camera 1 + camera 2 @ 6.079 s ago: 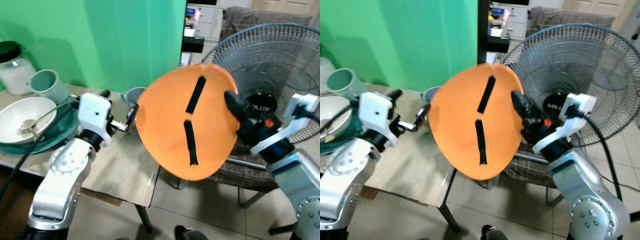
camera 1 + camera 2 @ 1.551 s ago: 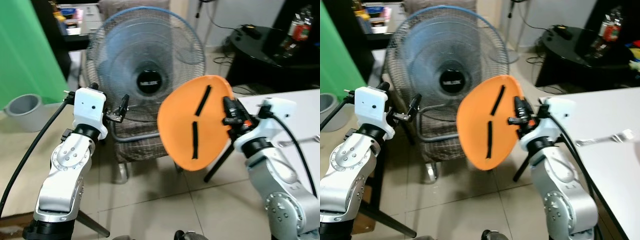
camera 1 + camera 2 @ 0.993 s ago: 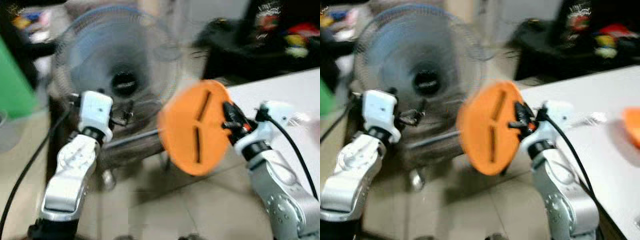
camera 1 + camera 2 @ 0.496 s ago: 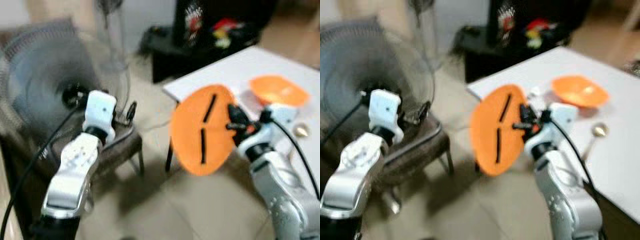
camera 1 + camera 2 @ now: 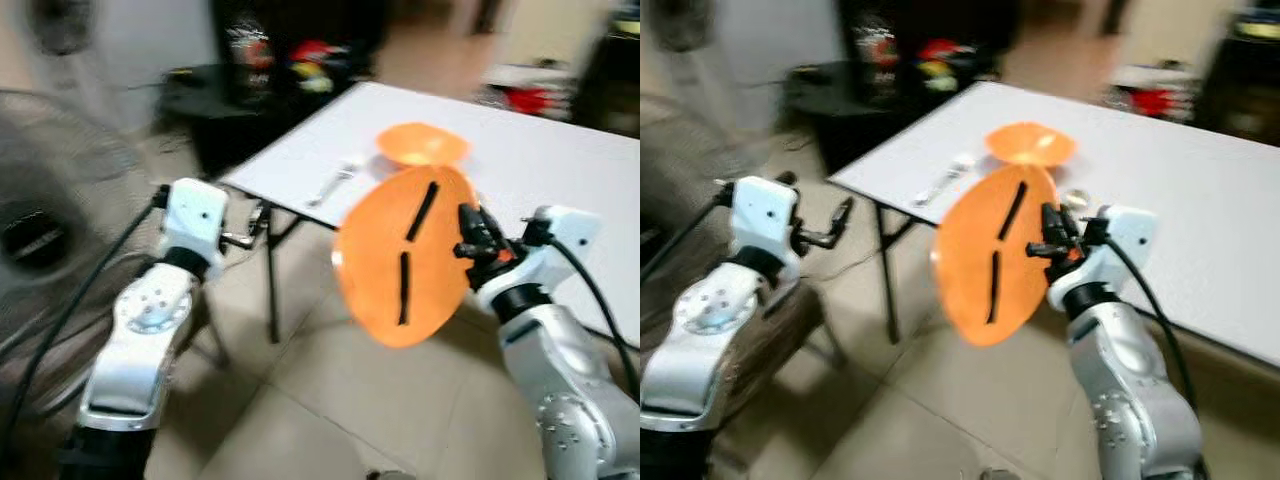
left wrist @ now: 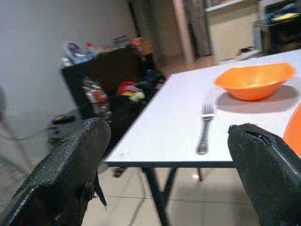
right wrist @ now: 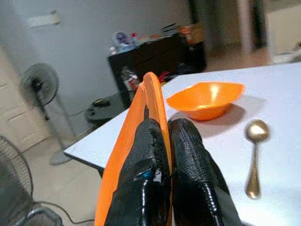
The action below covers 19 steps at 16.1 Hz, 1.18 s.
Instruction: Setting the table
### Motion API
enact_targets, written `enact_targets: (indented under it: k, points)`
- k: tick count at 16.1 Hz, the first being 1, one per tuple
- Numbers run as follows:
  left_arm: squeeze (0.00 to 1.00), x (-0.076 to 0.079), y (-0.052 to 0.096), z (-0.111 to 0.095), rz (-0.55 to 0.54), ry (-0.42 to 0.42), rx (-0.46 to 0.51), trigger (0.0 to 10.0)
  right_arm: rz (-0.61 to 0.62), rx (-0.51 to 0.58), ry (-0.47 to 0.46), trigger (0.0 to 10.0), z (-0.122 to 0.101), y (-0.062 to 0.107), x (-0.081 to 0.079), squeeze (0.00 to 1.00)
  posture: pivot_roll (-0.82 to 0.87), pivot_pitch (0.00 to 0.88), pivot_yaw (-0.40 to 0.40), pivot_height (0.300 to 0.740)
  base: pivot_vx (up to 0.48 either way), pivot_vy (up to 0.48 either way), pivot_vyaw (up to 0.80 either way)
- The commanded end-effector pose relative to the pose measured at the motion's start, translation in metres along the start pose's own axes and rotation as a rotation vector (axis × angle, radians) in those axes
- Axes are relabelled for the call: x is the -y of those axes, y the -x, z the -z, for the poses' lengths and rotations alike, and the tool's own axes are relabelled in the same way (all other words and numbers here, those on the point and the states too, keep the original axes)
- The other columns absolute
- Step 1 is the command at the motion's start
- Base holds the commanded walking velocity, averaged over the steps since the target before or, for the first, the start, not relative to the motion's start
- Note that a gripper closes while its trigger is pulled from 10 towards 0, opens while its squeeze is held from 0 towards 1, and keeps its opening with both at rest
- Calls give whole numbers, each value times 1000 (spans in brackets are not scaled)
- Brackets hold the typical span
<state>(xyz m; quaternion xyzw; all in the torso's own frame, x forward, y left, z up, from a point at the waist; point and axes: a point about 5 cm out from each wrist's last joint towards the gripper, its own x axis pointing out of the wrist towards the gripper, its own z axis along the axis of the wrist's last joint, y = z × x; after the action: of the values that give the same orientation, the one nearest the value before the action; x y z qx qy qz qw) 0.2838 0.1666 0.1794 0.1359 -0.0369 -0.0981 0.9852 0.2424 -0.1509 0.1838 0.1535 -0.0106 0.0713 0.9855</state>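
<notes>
Right gripper (image 5: 1048,243) is clenched on the rim of one orange plate (image 5: 990,255), its two black fingers (image 7: 186,155) pinching the edge from both sides. That plate stands nearly upright, tilted, held in the air in front of the near-left edge of the counter (image 5: 1200,200), with two black strips running down its back face. The right arm is bent at the elbow and raised, its silver forearm rising from the lower right and its white wrist housing just right of the plate.

Left gripper (image 5: 262,218) is released and holds nothing; in the left wrist view its two fingers (image 6: 66,174) stand wide apart. The left arm is bent too, its forearm rising from the lower left and its gripper pointing right toward the near-left corner of the counter, short of it and above the tiled floor (image 5: 300,400).

On the white counter lie one orange bowl (image 6: 254,81), one fork (image 6: 204,129) and one spoon (image 7: 254,155). The bowl sits farther in from the left edge; the fork lies on the bare top to the near-left of the bowl, close to the corner; the spoon lies to the right of the bowl, beside the held plate's rim. One large fan (image 5: 40,230) is blurred at far left, and a dark cabinet (image 5: 260,60) with coloured items stands beyond the counter
</notes>
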Motion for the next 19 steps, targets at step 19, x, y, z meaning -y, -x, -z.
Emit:
enact_targets:
  k: [19]
  points:
    - [0,-12,7,9,-86,65,-42,10000,-61,71,-105,10000,-13,-13,-4,0,52,0,32,740,0,151,-547]
